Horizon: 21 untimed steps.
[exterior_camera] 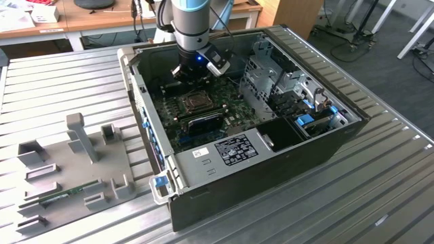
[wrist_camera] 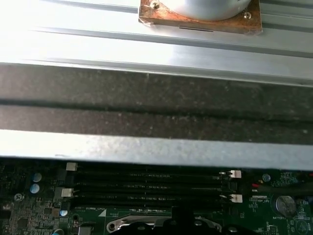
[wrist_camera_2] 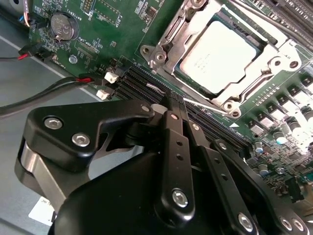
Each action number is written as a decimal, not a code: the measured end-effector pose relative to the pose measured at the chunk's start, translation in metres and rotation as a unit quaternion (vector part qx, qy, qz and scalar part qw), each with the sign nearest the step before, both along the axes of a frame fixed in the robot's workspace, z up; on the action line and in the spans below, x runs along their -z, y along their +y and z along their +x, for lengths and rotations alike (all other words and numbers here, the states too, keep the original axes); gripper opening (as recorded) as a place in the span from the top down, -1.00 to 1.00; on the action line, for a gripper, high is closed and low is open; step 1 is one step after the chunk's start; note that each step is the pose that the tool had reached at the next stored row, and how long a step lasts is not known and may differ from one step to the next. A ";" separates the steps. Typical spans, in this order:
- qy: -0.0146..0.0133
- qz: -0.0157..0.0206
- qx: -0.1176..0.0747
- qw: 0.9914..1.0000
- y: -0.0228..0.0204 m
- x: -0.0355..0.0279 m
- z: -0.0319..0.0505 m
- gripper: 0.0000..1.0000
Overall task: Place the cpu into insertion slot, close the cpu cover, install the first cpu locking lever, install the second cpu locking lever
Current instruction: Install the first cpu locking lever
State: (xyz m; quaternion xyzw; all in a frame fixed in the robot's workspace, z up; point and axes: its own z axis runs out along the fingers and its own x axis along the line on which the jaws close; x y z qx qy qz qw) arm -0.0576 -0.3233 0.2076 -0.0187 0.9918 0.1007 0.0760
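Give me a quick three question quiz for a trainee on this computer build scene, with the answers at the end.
1. True or false: the cpu already lies in the insertion slot.
2. Multiple choice: in the second wrist view, the gripper is over A) the memory slots beside the socket, B) the coin battery, C) the grey fixture outside the case.
3. Fill in: in the exterior view, the arm reaches down into the open computer ____.

Key: 1 true; 2 A; 3 case.
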 end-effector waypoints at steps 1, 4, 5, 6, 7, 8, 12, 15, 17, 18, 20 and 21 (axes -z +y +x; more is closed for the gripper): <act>0.000 0.000 0.000 1.000 0.0000 0.0001 0.0000 0.80; -0.001 0.000 0.000 1.000 0.0000 0.0012 -0.0001 0.80; -0.002 0.000 0.000 1.000 0.0000 0.0016 -0.0001 0.80; -0.003 0.000 0.000 1.000 0.0000 0.0021 -0.0001 0.80; -0.004 0.000 0.000 1.000 0.0000 0.0027 -0.0001 0.80; -0.005 0.000 0.000 1.000 0.0000 0.0033 -0.0001 0.80; -0.010 0.000 0.000 1.000 0.0000 0.0062 -0.0001 0.80; -0.015 0.000 0.000 1.000 0.0000 0.0083 -0.0002 0.80; -0.017 -0.001 0.000 1.000 0.0000 0.0095 -0.0002 0.80; -0.018 -0.001 0.000 1.000 0.0000 0.0100 -0.0003 0.80; -0.020 -0.002 0.000 1.000 0.0000 0.0107 -0.0004 0.80; -0.021 -0.002 0.000 1.000 -0.0001 0.0108 -0.0005 0.80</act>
